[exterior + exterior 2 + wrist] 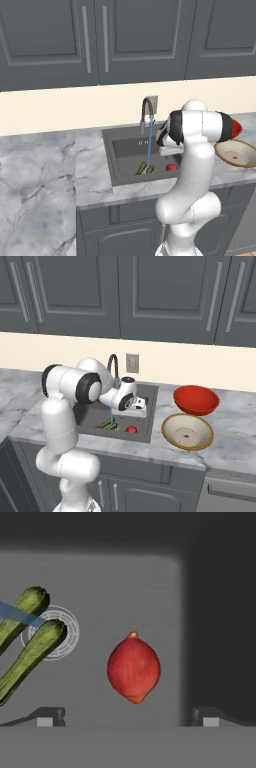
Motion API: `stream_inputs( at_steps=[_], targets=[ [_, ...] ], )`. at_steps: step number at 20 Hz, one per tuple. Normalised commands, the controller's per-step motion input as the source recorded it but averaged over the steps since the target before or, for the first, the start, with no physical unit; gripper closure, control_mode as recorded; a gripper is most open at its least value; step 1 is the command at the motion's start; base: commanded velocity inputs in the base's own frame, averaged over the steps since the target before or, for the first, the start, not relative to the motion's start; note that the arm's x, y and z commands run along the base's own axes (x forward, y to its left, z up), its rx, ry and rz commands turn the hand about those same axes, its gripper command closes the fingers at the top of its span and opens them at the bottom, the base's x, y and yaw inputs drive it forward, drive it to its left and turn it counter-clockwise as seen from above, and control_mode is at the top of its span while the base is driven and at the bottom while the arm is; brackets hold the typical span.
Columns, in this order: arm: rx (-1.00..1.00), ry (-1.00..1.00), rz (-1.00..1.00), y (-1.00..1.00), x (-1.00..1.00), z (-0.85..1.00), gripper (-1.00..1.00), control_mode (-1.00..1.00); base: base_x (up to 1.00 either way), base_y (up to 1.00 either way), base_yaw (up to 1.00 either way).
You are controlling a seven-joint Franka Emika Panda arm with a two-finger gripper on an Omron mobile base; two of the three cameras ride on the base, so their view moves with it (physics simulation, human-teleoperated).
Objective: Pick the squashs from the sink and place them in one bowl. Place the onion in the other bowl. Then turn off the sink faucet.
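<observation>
Gripper point(128, 719) hovers over sink point(120, 150), jaws spread wide, nothing held, onion point(133, 668) centred between fingertips, likely first pick; squashes point(30, 649) lie beside under running faucet point(147, 112).

The end effector point(128, 716) hangs over the sink point(115, 582) with its tips spread wide. Directly ahead, between the tips, lies the onion point(133, 668), with bare basin floor all around it. Off to one side of the onion, two squashs point(31, 652) lie close together over the drain, crossed by the thin water stream point(20, 613). On the other side, the dark sink wall point(215, 637) rises close to the tip.
</observation>
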Motion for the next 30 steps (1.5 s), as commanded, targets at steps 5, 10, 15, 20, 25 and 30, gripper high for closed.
stream_inputs(
  at_steps=[5,10,15,20,25,30],
  targets=[
    [0.00,0.00,0.00,0.00,0.22,-0.18,-1.00,-1.00,0.00,0.00,0.00],
    [0.00,0.00,0.00,0.00,0.18,-0.27,-1.00,-1.00,0.00,0.00,0.00],
    [0.00,0.00,0.00,0.00,0.09,-0.37,-1.00,-1.00,0.00,0.00,0.00],
    [0.00,0.00,0.00,0.02,0.00,-0.37,-1.00,-1.00,0.00,0.00,0.00],
    [0.00,0.04,0.02,0.12,-0.01,-0.30,-1.00,-1.00,0.00,0.00,0.00],
    [0.00,0.09,0.03,0.19,-0.02,-0.22,-1.00,-1.00,0.00,0.00,0.00]
  ],
)
